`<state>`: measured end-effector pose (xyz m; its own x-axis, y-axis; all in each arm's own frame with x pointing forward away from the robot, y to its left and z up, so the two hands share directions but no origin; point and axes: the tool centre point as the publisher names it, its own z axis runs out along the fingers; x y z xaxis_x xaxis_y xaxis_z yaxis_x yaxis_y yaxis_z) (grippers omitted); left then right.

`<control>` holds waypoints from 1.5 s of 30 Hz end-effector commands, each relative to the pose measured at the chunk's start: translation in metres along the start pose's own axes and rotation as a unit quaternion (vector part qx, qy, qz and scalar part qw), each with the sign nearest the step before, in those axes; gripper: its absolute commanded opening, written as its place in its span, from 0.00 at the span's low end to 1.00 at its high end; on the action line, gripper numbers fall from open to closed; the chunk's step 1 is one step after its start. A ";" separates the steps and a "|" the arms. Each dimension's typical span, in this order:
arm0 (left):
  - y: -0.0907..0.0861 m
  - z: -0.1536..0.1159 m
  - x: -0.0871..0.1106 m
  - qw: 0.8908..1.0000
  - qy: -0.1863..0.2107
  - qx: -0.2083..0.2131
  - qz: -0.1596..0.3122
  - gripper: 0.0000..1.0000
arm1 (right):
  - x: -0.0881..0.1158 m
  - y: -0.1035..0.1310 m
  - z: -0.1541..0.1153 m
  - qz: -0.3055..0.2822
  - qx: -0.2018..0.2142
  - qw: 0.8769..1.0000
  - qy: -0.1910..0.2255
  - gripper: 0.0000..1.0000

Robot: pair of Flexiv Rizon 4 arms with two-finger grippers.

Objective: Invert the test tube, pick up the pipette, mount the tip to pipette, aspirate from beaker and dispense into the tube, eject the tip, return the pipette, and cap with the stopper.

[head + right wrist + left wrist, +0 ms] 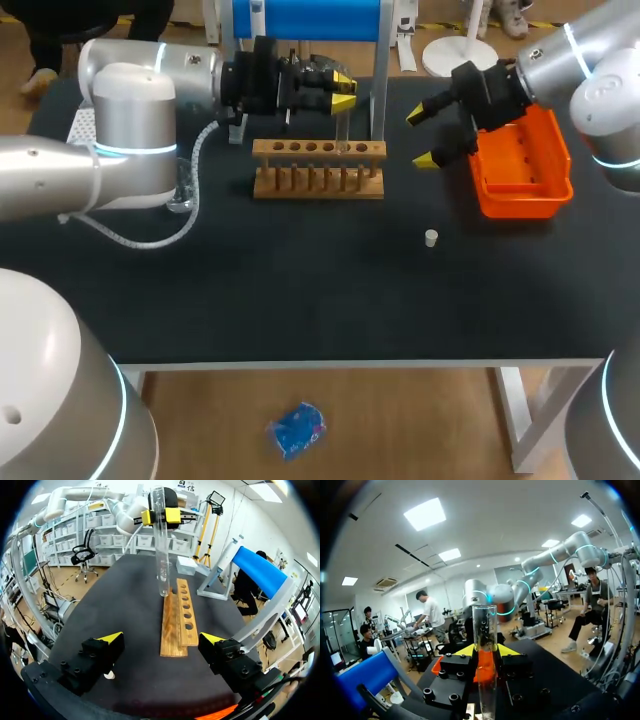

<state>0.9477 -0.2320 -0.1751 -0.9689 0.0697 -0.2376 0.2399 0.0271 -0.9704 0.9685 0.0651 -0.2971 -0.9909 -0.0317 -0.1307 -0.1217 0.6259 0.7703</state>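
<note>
Gripping the clear test tube [343, 125] upright by its upper part, the left gripper [342, 95] has both yellow tips pinched on the glass from two sides, above the wooden rack [318, 170]. The tube's rounded end hangs clear of the rack's holed top board. Across the way, the right gripper [421, 137] hovers with fingers spread wide, nothing between them, just beside the orange bin [548, 190]. A small white stopper [431, 237] sits on the black table [300, 300], well apart from the rack.
</note>
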 end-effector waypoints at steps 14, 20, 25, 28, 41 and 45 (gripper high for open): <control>0.006 -0.008 -0.012 1.000 0.005 -0.003 -0.006 0.00 | -0.021 -0.004 0.024 -0.004 -0.007 1.000 0.016 1.00; 0.009 -0.011 -0.014 1.000 0.004 -0.004 -0.010 0.00 | -0.034 -0.004 0.037 -0.001 -0.009 0.999 0.030 1.00; 0.011 -0.013 -0.016 1.000 0.003 -0.004 -0.011 0.00 | -0.039 -0.004 0.046 0.000 -0.008 0.999 0.038 1.00; 0.012 -0.013 -0.018 1.000 0.003 -0.005 -0.012 0.00 | -0.040 -0.004 0.049 0.000 -0.008 0.999 0.040 1.00; 0.018 -0.013 -0.026 1.000 0.002 -0.006 -0.010 0.00 | -0.039 -0.003 0.047 0.002 -0.005 0.999 0.033 1.00; 0.023 -0.016 -0.030 1.000 0.002 -0.007 -0.007 0.00 | -0.039 -0.003 0.047 0.002 -0.005 0.999 0.033 1.00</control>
<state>0.9775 -0.2181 -0.1865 -0.9728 0.0597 -0.2236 0.2266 0.0486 -0.9728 1.0092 0.1016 -0.3235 -0.9931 -0.0790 -0.0863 -0.1167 0.6179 0.7776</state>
